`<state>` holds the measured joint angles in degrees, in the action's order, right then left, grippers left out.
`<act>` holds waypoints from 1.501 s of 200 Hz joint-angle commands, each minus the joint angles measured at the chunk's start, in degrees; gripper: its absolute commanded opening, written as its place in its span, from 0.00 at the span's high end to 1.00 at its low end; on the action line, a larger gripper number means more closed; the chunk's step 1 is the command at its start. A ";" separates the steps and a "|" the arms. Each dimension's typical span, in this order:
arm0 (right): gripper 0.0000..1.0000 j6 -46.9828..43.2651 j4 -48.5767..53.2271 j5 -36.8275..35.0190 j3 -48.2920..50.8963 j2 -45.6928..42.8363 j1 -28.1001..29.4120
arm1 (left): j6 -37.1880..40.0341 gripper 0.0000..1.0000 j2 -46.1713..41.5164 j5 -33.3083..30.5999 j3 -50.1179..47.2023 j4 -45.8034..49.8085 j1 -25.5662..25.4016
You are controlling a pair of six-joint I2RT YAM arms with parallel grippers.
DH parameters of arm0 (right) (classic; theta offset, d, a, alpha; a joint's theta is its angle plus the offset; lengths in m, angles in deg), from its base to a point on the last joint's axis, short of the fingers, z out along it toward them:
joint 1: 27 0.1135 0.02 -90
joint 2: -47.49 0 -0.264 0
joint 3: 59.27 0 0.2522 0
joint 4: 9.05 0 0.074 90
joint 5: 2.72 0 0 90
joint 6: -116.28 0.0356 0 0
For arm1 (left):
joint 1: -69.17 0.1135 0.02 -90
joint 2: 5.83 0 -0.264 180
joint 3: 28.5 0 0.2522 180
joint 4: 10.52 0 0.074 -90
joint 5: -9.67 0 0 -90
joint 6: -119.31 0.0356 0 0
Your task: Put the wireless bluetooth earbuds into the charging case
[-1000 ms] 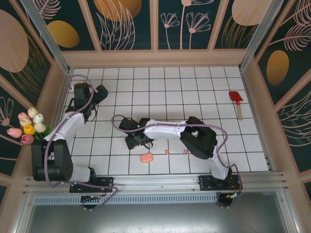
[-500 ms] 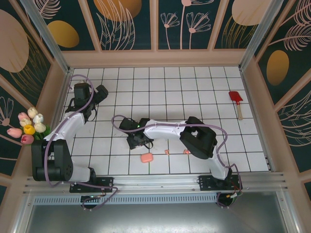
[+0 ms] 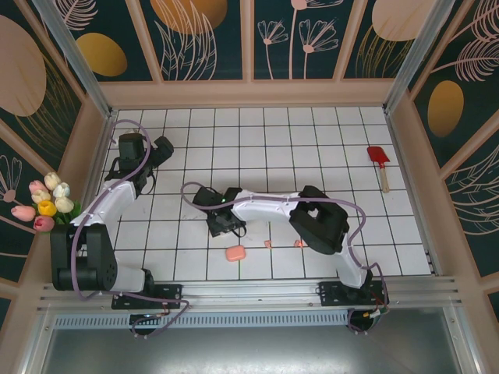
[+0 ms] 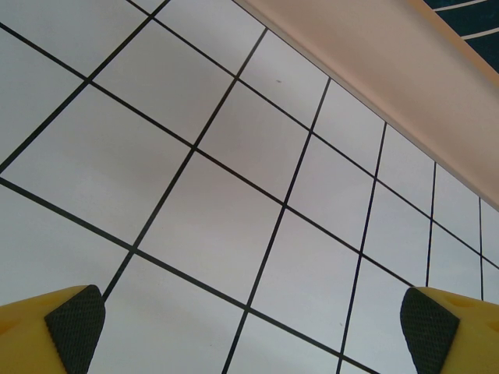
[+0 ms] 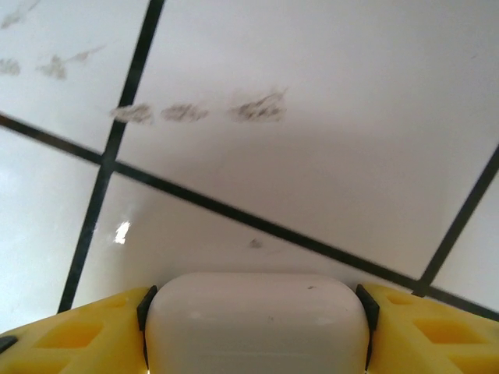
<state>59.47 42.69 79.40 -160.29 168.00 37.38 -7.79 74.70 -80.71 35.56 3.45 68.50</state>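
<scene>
Right gripper (image 5: 254,310) clamps white charging case (image 5: 256,335) at table (image 3: 351,156) centre; left gripper (image 4: 249,323) spread wide, empty, 10 o'clock; pink earbuds (image 3: 267,243) at 4 o'clock of it, pink case (image 3: 235,253) at 5

Case (image 5: 256,327) in right pincer (image 5: 253,304); second case (image 3: 235,253) before it, apparently two earbuds (image 3: 267,244) to its right.
</scene>
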 commanded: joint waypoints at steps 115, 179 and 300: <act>0.39 6.50 -5.12 -3.73 -2.60 0.00 -20.25 | -1.60 0.01 2.68 6.49 0.80 -2.13 0.40; 0.38 8.80 -0.79 -6.26 -4.70 4.67 -23.50 | -5.07 0.01 4.70 10.69 -0.33 -4.81 0.31; 0.25 10.65 3.42 -6.80 -8.05 6.78 -23.18 | -8.52 0.02 6.83 13.57 -0.55 -7.85 -1.34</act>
<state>68.68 42.64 73.32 -167.48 173.29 14.23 -15.22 80.71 -68.28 35.24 -2.36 67.89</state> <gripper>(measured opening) 0.751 0.986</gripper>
